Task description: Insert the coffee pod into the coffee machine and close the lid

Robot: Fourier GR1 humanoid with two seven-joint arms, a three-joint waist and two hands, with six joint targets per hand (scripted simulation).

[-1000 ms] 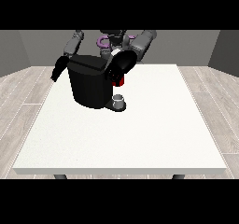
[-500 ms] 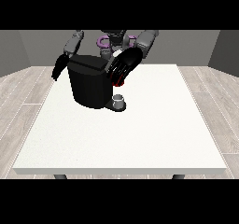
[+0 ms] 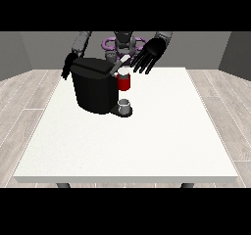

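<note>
Black coffee machine (image 3: 95, 89), with lid (image 3: 119, 66) raised; a spread-fingered hand (image 3: 148, 57) is held just beside the lid, judged light and best pressed at its free edge.

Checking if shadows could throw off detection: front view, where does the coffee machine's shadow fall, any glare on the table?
Front view: lighting is even and soft; the coffee machine casts no visible shadow on the white table; no glare on the table top. The black hand at the view's right, fingers spread, shows little shading detail against the grey wall.
</note>
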